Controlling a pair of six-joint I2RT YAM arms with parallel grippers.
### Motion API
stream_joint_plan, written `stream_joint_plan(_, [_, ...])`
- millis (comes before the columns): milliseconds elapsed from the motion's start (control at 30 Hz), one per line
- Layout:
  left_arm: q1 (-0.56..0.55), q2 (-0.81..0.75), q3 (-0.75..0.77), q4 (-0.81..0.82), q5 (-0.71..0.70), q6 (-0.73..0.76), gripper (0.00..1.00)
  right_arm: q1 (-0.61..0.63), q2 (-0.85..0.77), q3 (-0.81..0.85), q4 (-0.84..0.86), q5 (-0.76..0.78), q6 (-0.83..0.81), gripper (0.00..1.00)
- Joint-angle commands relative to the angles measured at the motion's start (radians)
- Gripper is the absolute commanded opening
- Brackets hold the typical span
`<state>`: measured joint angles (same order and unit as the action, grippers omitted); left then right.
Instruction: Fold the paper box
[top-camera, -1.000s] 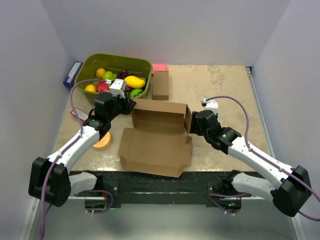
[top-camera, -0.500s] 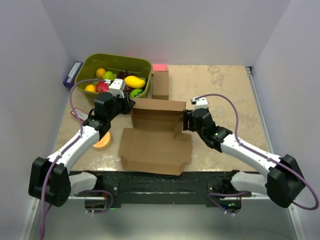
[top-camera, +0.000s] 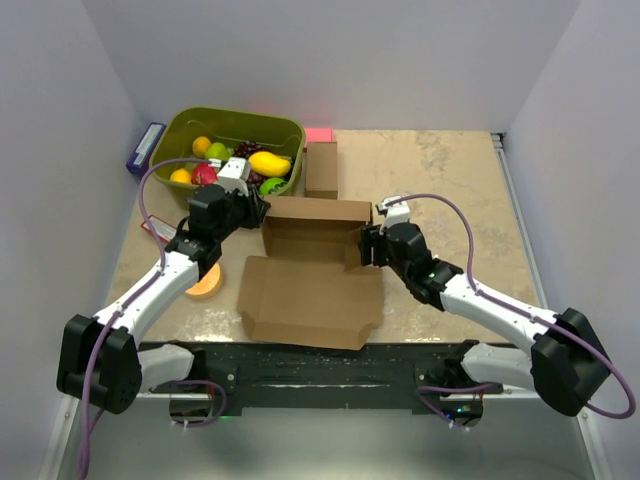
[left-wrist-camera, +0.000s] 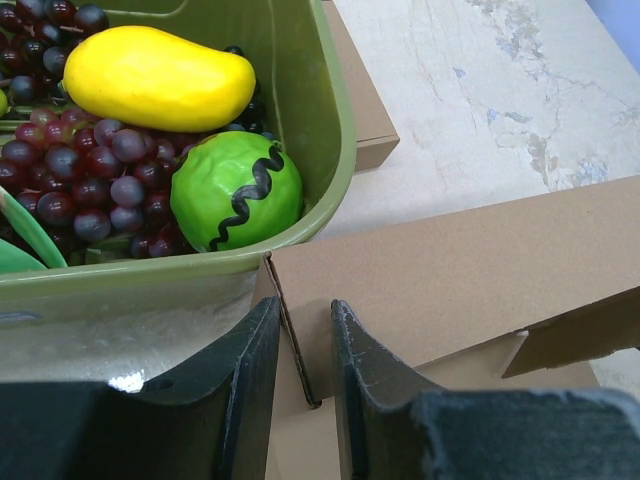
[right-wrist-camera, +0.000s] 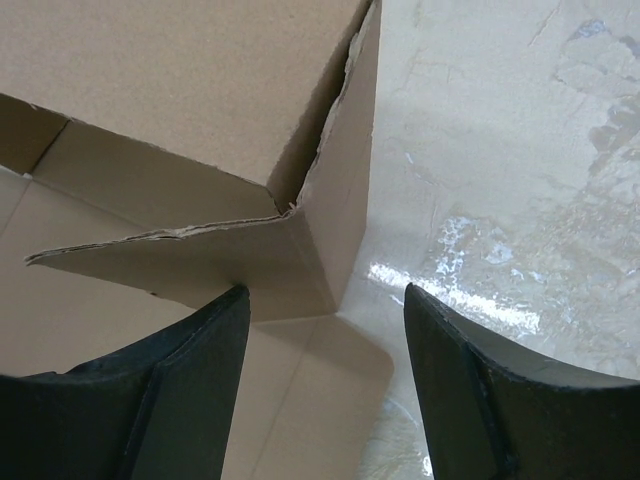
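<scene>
With the left gripper (left-wrist-camera: 300, 385) clamped on the paper box (top-camera: 312, 275) corner and the right gripper (right-wrist-camera: 325, 385) jaws apart around a side flap, pushing askew may tear the crease.

No legible text or labels anywhere.

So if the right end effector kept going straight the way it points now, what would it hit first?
Most likely the paper box: its raised right side flap sits directly between the open fingers of the right end effector, with bare table only off to the side. Exact depth is unclear.
</scene>
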<state>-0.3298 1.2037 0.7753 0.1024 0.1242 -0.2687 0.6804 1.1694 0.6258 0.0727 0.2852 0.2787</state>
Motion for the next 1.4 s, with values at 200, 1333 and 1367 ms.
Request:
stream_joint_plan(200, [-0.006,0.005,0.004,-0.099,0.014,0.034,0.31,0.002,0.022,-0.044,0.226,0.051,-0.039,0.65])
stream_joint_plan(1333, [-0.006,0.008,0.005,-0.096,0.031,0.028,0.30,0.002,0.283,-0.031,0.444,0.247,0.073,0.31])
stream_joint_plan(1367, [-0.006,0.008,0.004,-0.096,0.032,0.026,0.30,0.002,0.285,-0.031,0.437,0.259,0.079,0.30])
